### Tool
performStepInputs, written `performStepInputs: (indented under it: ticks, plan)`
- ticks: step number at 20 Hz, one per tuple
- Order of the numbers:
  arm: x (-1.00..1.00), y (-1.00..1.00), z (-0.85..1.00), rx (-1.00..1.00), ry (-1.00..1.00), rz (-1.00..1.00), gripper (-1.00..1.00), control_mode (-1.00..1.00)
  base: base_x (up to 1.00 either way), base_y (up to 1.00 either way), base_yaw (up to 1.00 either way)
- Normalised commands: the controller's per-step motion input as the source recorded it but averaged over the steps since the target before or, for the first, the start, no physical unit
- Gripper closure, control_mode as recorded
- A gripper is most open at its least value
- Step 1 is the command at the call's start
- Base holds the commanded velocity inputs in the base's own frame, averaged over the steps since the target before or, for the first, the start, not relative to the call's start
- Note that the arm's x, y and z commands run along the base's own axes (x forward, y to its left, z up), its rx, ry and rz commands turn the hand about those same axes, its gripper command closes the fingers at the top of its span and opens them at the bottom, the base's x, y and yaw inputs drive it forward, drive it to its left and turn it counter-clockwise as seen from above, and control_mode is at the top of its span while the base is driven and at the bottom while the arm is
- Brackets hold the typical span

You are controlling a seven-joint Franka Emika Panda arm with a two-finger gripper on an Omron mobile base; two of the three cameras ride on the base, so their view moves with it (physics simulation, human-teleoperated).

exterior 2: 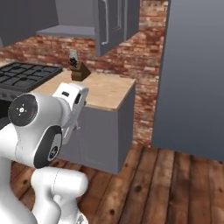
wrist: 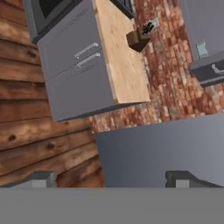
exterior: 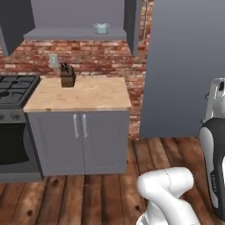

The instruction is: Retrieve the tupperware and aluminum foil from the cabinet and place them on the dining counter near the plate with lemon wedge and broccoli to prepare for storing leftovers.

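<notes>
The tupperware (exterior: 101,28) is a small pale tub standing on the grey shelf of the open wall cabinet (exterior: 74,33), above the wood worktop. In the hand view, which is rolled sideways, the tupperware (wrist: 201,49) sits at the right edge on the cabinet (wrist: 208,61) shelf. My gripper (wrist: 111,181) is open, its fingertips (wrist: 40,178) wide apart with nothing between them. It is far from the shelf, facing a grey panel. The aluminum foil, dining counter, plate, lemon wedge and broccoli are out of view.
The cabinet door (exterior 2: 114,22) hangs open with its bar handle showing. A knife block (exterior: 67,77) stands on the wood worktop (exterior: 88,94) over grey base doors. A stove (exterior: 13,88) is to the left. A tall grey panel (exterior: 184,66) is to the right.
</notes>
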Motion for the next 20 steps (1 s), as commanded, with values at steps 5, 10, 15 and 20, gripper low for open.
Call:
performStepInputs:
  ticks: [5,10,15,20]
  plan:
    - [0.0,0.0,0.0,0.0,0.0,0.0,-1.0,1.0,0.98,1.0,-0.08]
    - [0.0,0.0,0.0,0.0,0.0,0.0,-1.0,1.0,0.84,0.93,-0.12]
    - [0.0,0.0,0.0,0.0,0.0,0.0,-1.0,1.0,0.78,0.23,-0.2]
    - [0.0,0.0,0.0,0.0,0.0,0.0,-1.0,1.0,0.86,0.0,-0.26]
